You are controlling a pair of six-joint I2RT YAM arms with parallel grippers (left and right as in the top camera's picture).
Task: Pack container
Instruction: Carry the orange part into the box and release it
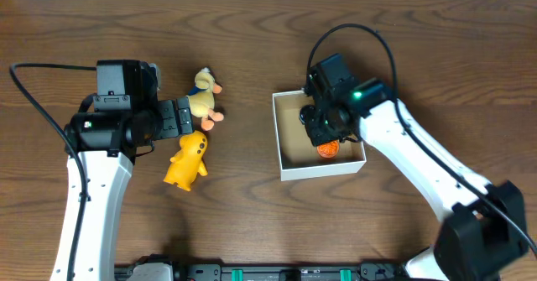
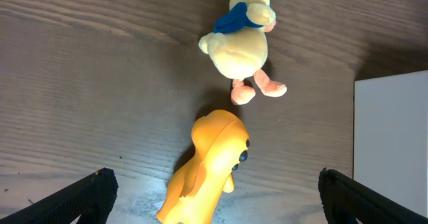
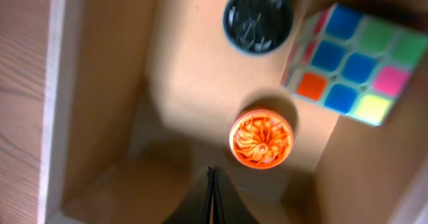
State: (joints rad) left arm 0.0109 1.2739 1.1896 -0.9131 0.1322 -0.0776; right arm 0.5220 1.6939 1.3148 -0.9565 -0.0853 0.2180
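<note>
The container (image 1: 291,170) is a shallow white-walled box with a tan inside, right of centre. In the right wrist view its floor (image 3: 180,63) holds an orange round toy (image 3: 261,139), a black round toy (image 3: 258,20) and a colourful cube (image 3: 353,65). My right gripper (image 3: 211,184) is shut and empty, hanging over the box just short of the orange toy (image 1: 328,150). My left gripper (image 2: 214,200) is open wide over an orange-yellow toy animal (image 2: 207,170), lying on the table (image 1: 188,159). A pale plush duck (image 2: 242,40) lies just beyond it (image 1: 204,99).
The container's white wall (image 2: 391,144) shows at the right of the left wrist view. Dark wood table (image 1: 252,222) lies around the toys. A black cable (image 1: 352,31) loops above the right arm.
</note>
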